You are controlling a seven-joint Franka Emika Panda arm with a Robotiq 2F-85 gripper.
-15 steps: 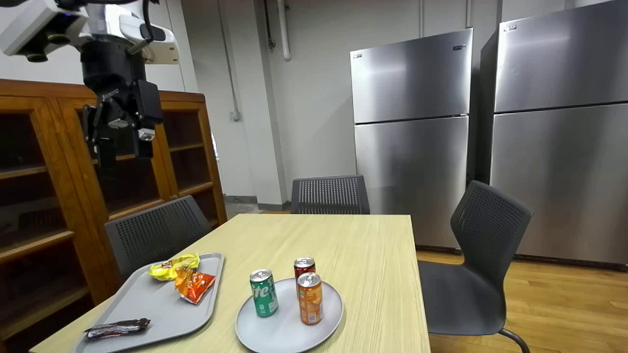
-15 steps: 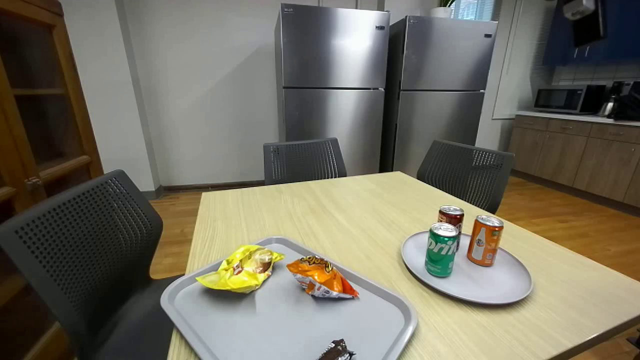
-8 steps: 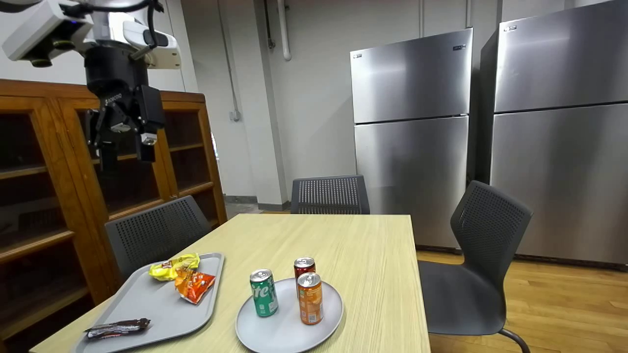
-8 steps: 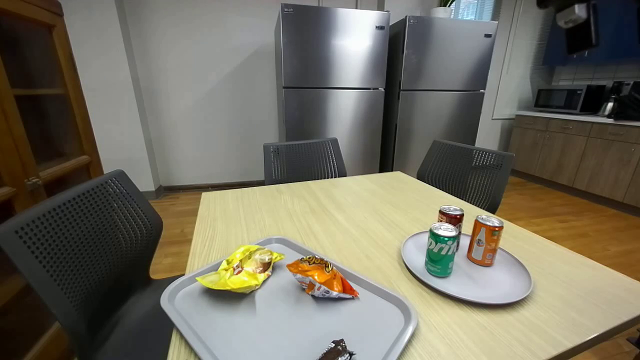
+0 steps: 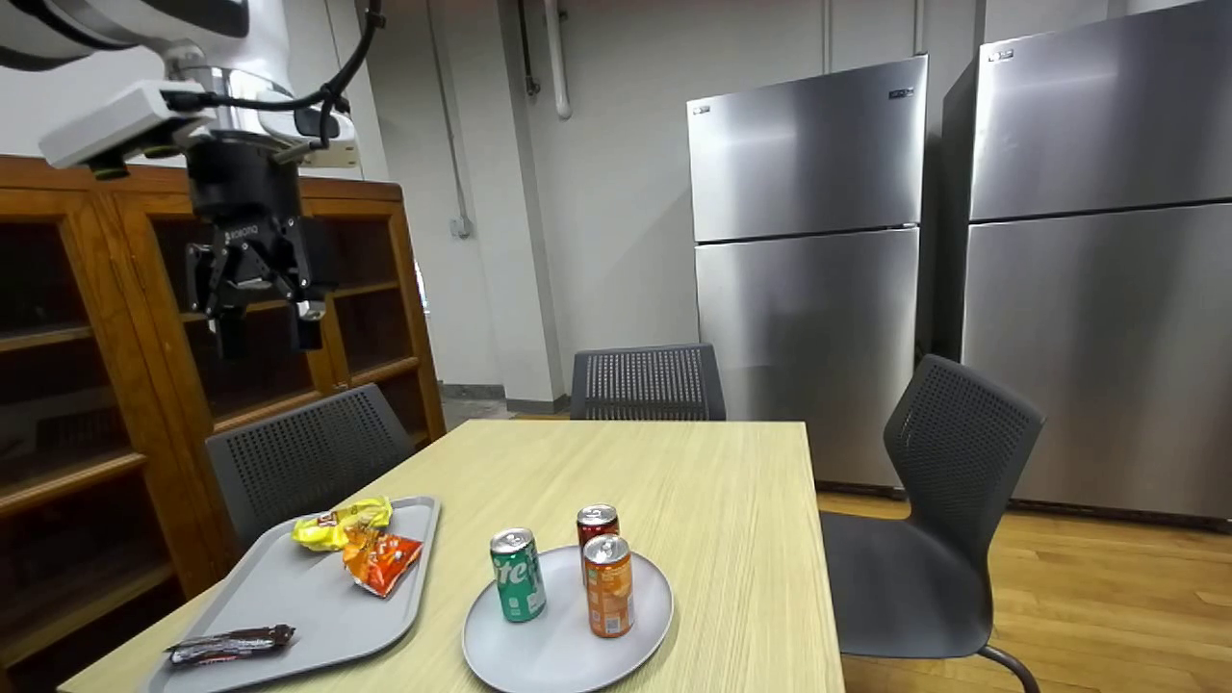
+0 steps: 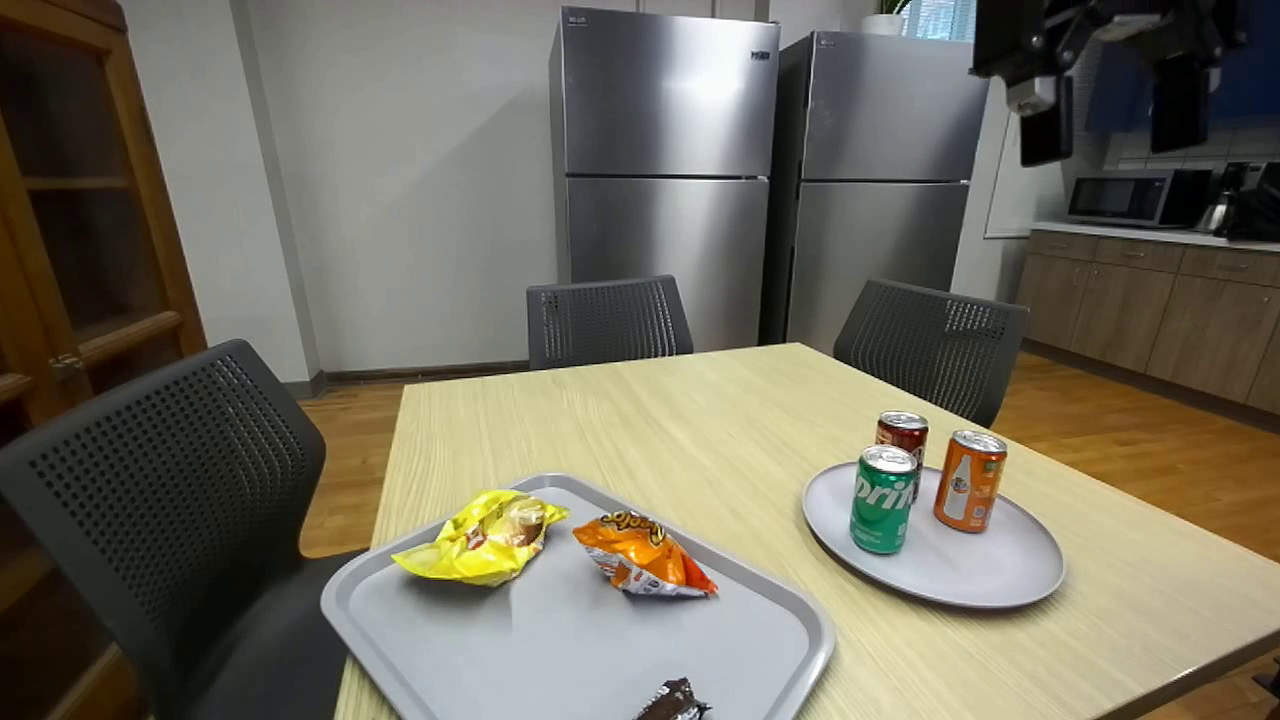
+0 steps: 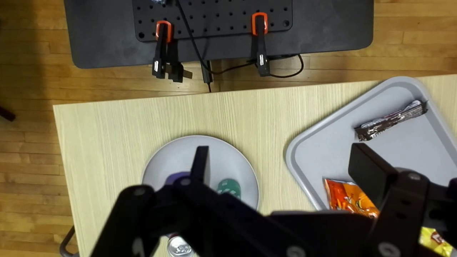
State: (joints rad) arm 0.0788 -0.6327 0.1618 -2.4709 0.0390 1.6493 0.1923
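My pincer [image 6: 1113,130] is spread wide, nothing in it, hanging well above everything. Below, upright on the plate [image 6: 990,582]: green can [image 6: 882,505], dark red can [image 6: 906,436], orange can [image 6: 970,480]. They stand close, so I'd come straight down, slow, centred, or a jaw could clip a neighbour. Beside the plate, tray [image 6: 560,650] with orange bag [image 6: 640,555], yellow bag [image 6: 480,540], dark-wrapped bar [image 5: 231,646] lying flat. Bags probably crush: go low, squeeze lightly. Bench [image 6: 620,420] under all; a tray corner sits right at its edge, so no nudging.
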